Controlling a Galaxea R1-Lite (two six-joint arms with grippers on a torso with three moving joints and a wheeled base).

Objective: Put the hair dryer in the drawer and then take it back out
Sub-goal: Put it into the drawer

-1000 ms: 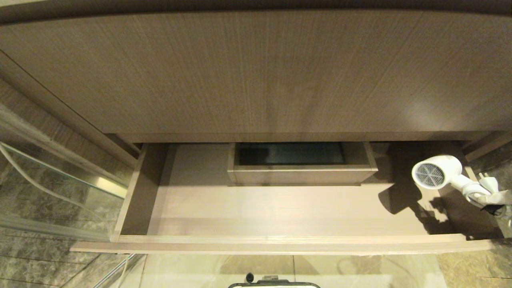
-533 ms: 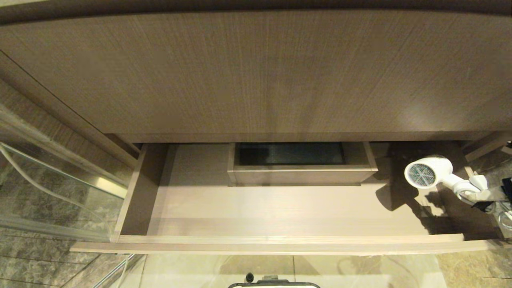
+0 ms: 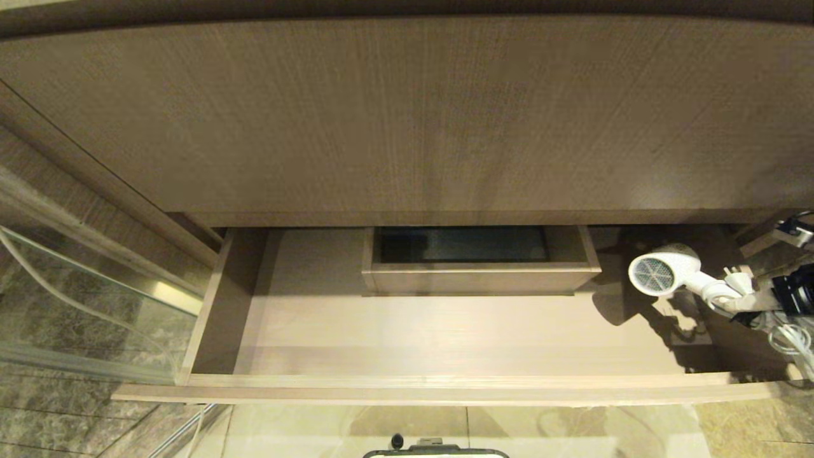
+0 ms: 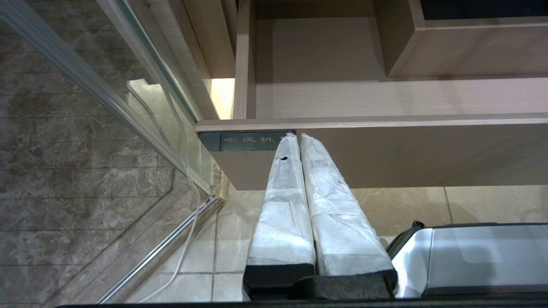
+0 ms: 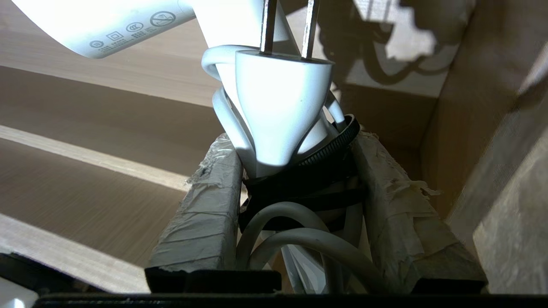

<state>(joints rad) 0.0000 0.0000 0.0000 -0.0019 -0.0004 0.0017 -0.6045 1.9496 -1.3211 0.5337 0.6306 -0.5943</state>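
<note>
White plastic makes up the hair dryer (image 3: 664, 275), and it looks light and hard, with a smooth, slippery round body. It hangs over the right end of the open drawer (image 3: 445, 385), not lying on the drawer floor yet, with its grey grille end facing out over the floor.

The right gripper (image 5: 299, 171) has it. Its two taped fingers (image 5: 205, 201) pinch the handle end, where the white cord (image 5: 299, 239) is tied up with a black band. The plug (image 5: 280, 107) sticks out just past the fingertips, and the round body is farther out beyond that. Loops of cord sit between the fingers, down near their base.

I think the handle is the best place to hold it, because it is thin enough to fit between the fingers. The round body is too fat and smooth. The cord is soft and floppy, so it could slip or snag on the drawer wall beside the fingers.

The left gripper (image 4: 297, 141) is parked low by the front of the drawer, its two fingers pressed together with nothing between them.
</note>
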